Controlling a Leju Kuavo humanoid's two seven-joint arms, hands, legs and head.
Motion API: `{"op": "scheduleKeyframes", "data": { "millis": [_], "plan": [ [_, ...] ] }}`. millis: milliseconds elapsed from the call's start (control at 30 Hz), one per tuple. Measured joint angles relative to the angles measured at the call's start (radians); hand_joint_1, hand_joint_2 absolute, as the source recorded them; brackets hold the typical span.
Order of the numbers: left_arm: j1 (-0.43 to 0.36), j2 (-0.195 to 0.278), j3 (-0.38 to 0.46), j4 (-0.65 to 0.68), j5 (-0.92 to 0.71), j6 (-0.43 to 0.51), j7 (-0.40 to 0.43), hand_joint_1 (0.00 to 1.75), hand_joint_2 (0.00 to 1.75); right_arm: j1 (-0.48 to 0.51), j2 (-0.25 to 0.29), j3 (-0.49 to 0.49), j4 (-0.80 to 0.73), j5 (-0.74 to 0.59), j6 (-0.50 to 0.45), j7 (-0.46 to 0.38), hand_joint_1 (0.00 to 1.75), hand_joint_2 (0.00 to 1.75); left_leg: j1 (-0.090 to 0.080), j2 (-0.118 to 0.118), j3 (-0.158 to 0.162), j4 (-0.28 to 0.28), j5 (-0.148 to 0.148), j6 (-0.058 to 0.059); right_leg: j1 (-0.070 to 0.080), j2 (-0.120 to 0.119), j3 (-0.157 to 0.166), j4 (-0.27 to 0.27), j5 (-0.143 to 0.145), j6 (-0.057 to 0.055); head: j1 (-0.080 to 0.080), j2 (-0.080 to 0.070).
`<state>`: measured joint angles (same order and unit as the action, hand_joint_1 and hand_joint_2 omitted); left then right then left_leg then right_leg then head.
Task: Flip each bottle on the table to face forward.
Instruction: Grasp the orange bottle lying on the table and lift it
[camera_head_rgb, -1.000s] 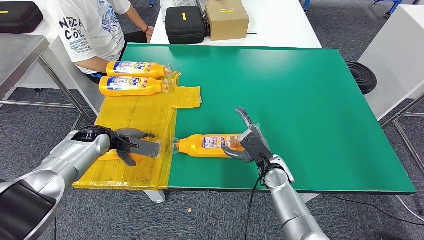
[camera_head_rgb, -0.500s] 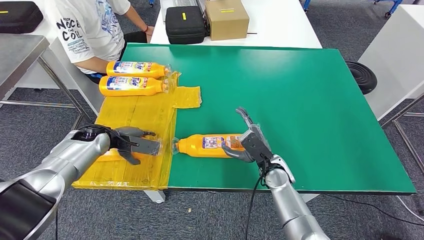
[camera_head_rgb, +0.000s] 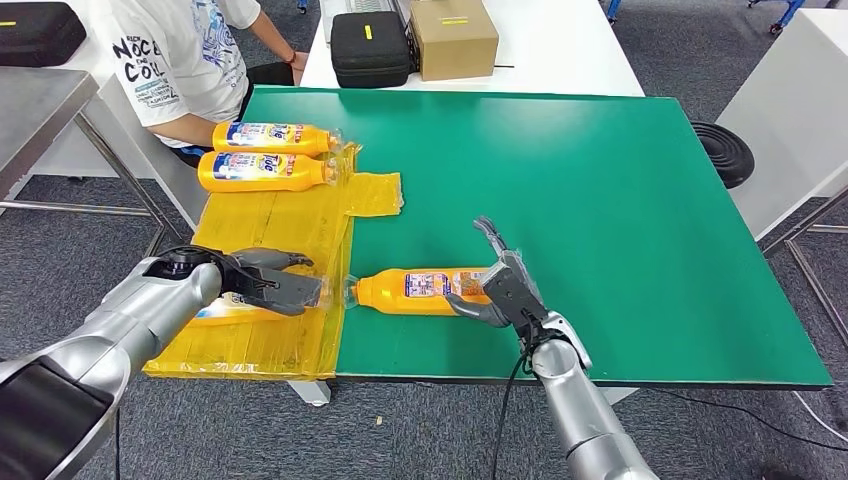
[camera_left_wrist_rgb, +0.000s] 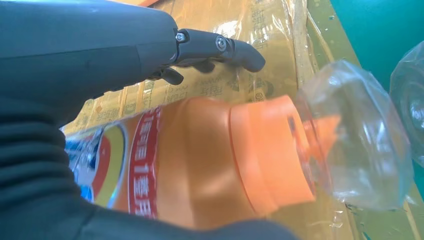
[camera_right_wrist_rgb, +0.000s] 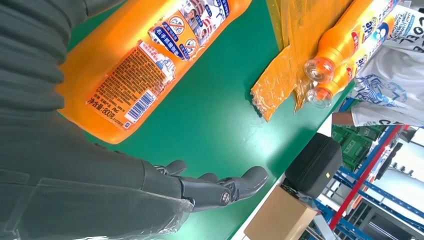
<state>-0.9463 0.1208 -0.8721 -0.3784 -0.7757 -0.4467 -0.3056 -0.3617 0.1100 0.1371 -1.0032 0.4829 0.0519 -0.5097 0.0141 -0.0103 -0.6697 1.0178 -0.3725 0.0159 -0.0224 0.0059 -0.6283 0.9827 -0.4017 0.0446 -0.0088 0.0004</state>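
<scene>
Under the left hand's (camera_head_rgb: 262, 283) dark fingers (camera_left_wrist_rgb: 220, 46), an orange plastic detergent bottle (camera_left_wrist_rgb: 200, 160) is lying loosely cupped on slick yellow film (camera_head_rgb: 280, 235); it risks skidding. Right hand (camera_head_rgb: 500, 285), fingers spread, is hovering above another orange bottle (camera_head_rgb: 415, 291) on the green worktop (camera_head_rgb: 600, 200).

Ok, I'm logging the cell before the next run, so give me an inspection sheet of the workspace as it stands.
Surface: green table, yellow plastic sheet over its left edge.
Job's things: two bottles side by side at the far left; one bottle near the front edge, back label up; one bottle under the left hand.
Clutter: nothing seen.
Hands: left hand loosely cups its bottle; right hand hovers above the front bottle's base, fingers spread.
Cables: black cable along the right arm.
Surroundings: seated person, black case, cardboard box.
</scene>
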Motion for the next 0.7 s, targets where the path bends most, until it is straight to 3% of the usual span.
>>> {"op": "scheduleKeyframes", "data": {
  "millis": [433,700],
  "plan": [
    [-0.001,0.005,0.000,-0.010,0.015,-0.026,-0.026,0.00,0.00,0.017,0.000,-0.006,-0.037,0.000,0.004,0.015,0.00,1.75,0.000,0.000,0.000,0.000,0.000,0.000,0.000,0.000,0.000,0.000,0.000,0.000,0.000,0.000],
    [-0.030,0.072,0.009,-0.120,0.163,-0.140,-0.101,0.00,0.00,0.041,-0.010,-0.014,-0.066,-0.001,0.014,0.018,0.00,1.75,0.000,0.000,0.000,0.000,0.000,0.000,0.000,0.000,-0.001,0.000,0.000,0.000,0.000,0.000]
  ]
}}
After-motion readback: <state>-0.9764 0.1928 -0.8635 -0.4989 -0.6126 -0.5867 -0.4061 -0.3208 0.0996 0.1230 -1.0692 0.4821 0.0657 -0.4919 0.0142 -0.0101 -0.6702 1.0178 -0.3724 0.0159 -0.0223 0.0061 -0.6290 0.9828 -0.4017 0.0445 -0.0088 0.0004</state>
